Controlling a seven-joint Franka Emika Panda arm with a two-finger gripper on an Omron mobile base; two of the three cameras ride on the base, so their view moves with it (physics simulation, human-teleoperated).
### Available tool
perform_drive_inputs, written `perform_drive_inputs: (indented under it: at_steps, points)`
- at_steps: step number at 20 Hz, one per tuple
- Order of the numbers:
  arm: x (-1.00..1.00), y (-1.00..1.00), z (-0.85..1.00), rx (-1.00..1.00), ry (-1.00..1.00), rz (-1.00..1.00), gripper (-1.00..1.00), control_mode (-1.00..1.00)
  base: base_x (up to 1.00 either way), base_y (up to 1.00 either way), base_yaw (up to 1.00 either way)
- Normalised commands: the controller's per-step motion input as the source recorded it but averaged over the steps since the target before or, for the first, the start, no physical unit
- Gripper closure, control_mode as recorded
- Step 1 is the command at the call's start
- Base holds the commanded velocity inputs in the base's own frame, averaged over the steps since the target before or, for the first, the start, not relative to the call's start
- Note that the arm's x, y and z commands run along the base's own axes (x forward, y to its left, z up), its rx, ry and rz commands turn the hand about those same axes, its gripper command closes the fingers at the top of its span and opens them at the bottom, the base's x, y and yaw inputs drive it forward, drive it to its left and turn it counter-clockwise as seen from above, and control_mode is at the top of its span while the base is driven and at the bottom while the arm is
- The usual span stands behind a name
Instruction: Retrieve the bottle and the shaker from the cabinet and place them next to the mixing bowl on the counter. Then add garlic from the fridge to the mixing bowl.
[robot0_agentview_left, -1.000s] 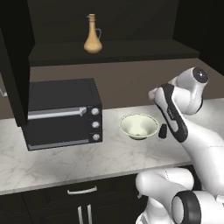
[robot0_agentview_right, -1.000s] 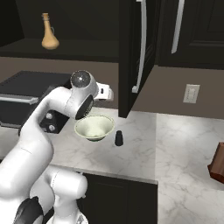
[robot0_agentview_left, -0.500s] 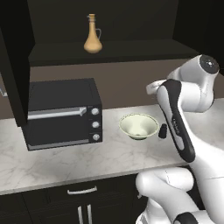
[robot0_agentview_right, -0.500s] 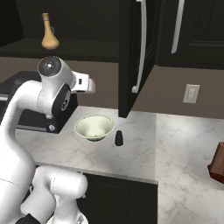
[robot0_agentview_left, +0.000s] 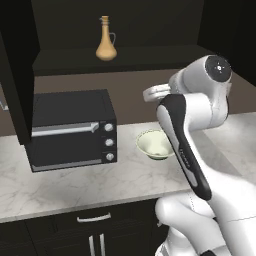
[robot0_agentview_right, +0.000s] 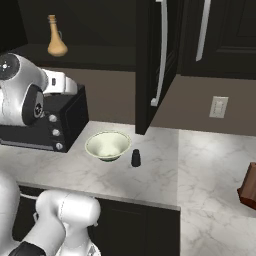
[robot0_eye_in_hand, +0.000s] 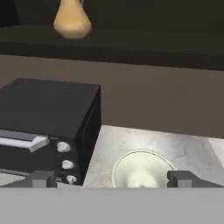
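Above the mixing bowl (robot0_eye_in_hand: 142, 170) on the surface (robot0_agentview_left: 90, 182), the end effector (robot0_eye_in_hand: 111, 178) hangs spread and empty, with the bottle (robot0_agentview_left: 106, 40) upright on the cabinet (robot0_agentview_left: 125, 57) shelf, while the shaker (robot0_agentview_right: 135, 158) stands just beside the bowl.

I am working in a home kitchen, a rendered one. A white-grey marbled counter (robot0_agentview_left: 75, 185) runs over dark drawers with silver handles (robot0_agentview_left: 93, 218). A black toaster oven (robot0_agentview_left: 70, 129) with three knobs sits toward the counter's back edge, under a dark wall cabinet (robot0_agentview_left: 125, 55) whose door hangs open. On the brown back wall I see a power outlet (robot0_agentview_right: 218, 106), and tall dark doors with long silver handles (robot0_agentview_right: 202, 31) beside it.
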Motion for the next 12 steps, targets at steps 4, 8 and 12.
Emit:
perform_drive_inputs:
  at_steps: [4, 8, 12]
  points:
    - [-0.27, 0.21, 0.23, 0.06, -0.20, 0.14, -1.00, -1.00, 0.00, 0.00, 0.00]
    - [-0.01, 0.10, 0.42, 0.06, -0.07, 0.22, -1.00, -1.00, 0.00, 0.00, 0.00]
    - [-0.03, 0.26, 0.74, 0.01, 0.00, 0.20, -1.00, -1.00, 0.00, 0.00, 0.00]
